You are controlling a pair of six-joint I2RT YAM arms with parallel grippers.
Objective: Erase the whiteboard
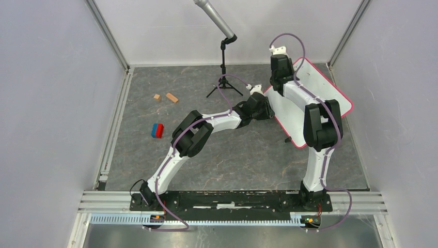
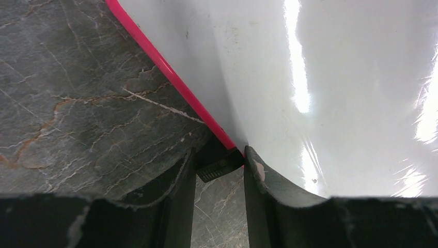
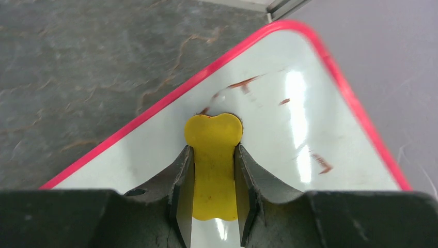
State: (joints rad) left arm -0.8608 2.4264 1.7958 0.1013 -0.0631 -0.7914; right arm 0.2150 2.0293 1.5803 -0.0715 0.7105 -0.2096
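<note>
The whiteboard [image 1: 330,95] lies at the right of the table, white with a pink-red rim. My left gripper [image 1: 264,105] is at its left edge. In the left wrist view the left gripper [image 2: 219,165] is shut on the rim, with a small black foot [image 2: 222,168] between the fingers and the whiteboard [image 2: 335,77] running off to the right. My right gripper [image 3: 213,155] is shut on a yellow bone-shaped piece [image 3: 213,132] held against the whiteboard [image 3: 289,155] near a corner. Faint red marks [image 3: 243,82] lie just beyond the piece. The right gripper [image 1: 283,82] is over the board's far part.
A microphone [image 1: 214,18] on a black tripod [image 1: 224,85] stands at the back centre, close to the left arm's wrist. Two small wooden blocks [image 1: 172,97] and a red-and-blue block [image 1: 157,130] lie on the left. Walls enclose the table on three sides.
</note>
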